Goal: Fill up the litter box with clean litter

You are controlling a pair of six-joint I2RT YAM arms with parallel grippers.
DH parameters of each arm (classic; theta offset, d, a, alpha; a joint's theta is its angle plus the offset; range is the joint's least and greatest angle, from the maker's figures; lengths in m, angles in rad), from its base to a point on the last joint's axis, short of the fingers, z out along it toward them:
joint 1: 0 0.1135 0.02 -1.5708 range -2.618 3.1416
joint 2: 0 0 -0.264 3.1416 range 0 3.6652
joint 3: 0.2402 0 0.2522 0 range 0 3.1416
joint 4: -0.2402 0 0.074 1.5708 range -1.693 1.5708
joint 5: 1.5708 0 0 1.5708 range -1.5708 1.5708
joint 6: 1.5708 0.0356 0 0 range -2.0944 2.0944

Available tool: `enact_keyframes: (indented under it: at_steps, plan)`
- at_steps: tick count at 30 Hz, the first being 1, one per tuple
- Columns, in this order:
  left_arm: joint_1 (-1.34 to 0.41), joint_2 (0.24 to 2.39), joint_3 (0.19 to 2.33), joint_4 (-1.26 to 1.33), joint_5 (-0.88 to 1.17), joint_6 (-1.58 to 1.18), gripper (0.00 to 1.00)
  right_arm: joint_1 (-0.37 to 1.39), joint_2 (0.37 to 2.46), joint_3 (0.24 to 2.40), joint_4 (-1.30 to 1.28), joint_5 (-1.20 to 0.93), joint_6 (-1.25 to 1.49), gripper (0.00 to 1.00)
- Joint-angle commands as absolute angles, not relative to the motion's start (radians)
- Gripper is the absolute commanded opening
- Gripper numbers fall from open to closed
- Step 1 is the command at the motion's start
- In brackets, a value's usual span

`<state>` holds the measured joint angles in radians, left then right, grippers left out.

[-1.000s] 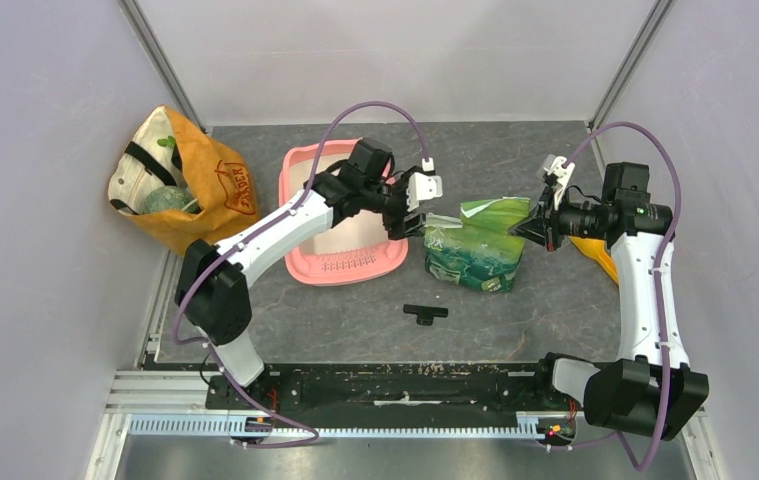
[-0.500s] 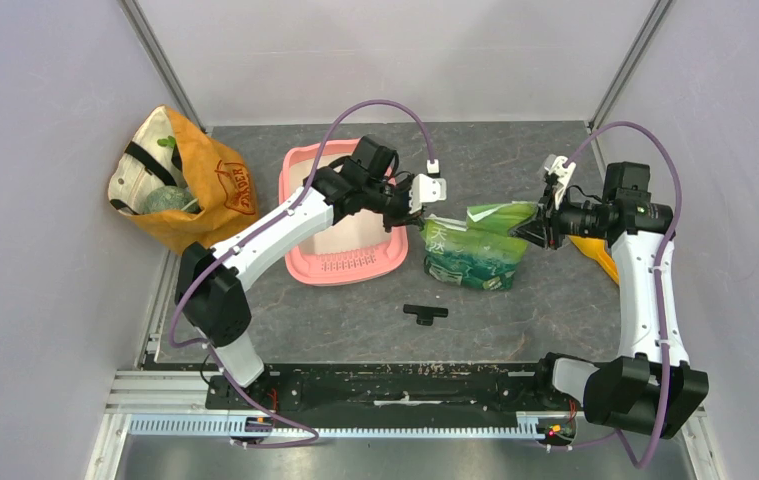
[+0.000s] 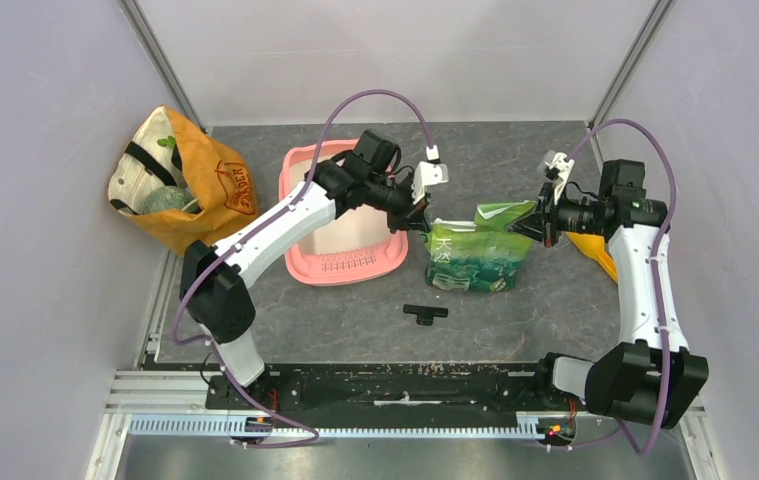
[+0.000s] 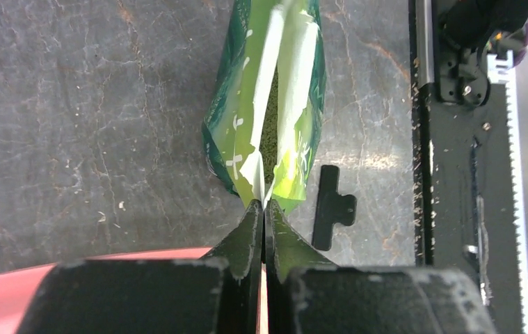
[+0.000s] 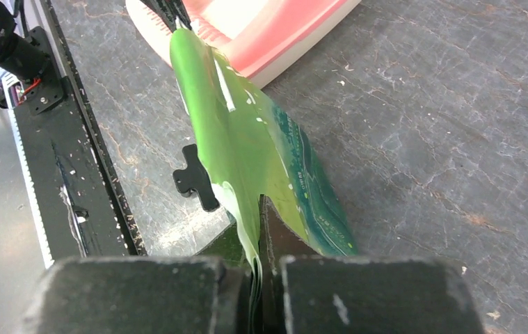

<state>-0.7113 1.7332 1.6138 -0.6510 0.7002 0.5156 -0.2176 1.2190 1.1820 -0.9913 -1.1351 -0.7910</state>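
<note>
The pink litter box (image 3: 340, 262) lies left of centre, with my left arm crossing above it and its pale inside showing. A glossy green foil bag (image 3: 477, 258) hangs upright between my two grippers, just right of the box. My left gripper (image 3: 423, 224) is shut on the bag's top left corner (image 4: 264, 205). My right gripper (image 3: 539, 224) is shut on the top right corner (image 5: 254, 229). Through the slightly parted mouth of the bag I see dark grainy litter (image 4: 270, 122). The box's rim shows in both wrist views (image 4: 10, 292) (image 5: 275, 35).
A small black T-shaped piece (image 3: 425, 313) lies on the table in front of the green bag. An orange-tan fabric bag (image 3: 190, 185) stands at the far left. An orange scoop (image 3: 595, 255) is partly hidden behind my right arm. The black rail (image 4: 456, 174) runs along the near edge.
My left gripper has closed on the green bag's left corner. The bag is still upright, now held between both grippers.
</note>
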Motion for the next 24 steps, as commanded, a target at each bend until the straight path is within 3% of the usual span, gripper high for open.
enact_keyframes:
  at_steps: [1,9,15,24]
  plan:
    - [-0.689,1.757,1.727,-0.660,0.839,0.327,0.02,-0.217,1.232,1.205,-1.016,-1.195,-0.856,0.00]
    - [-0.676,1.791,1.765,-0.609,0.819,0.192,0.02,-0.216,1.293,1.313,-1.042,-1.227,-0.837,0.00]
    - [-0.666,1.745,1.773,-0.529,0.758,0.291,0.02,-0.223,1.315,1.427,-1.025,-1.261,-0.755,0.00]
    - [-0.676,1.746,1.578,-0.572,0.759,0.332,0.02,-0.223,1.329,1.181,-1.287,-1.169,-1.053,0.00]
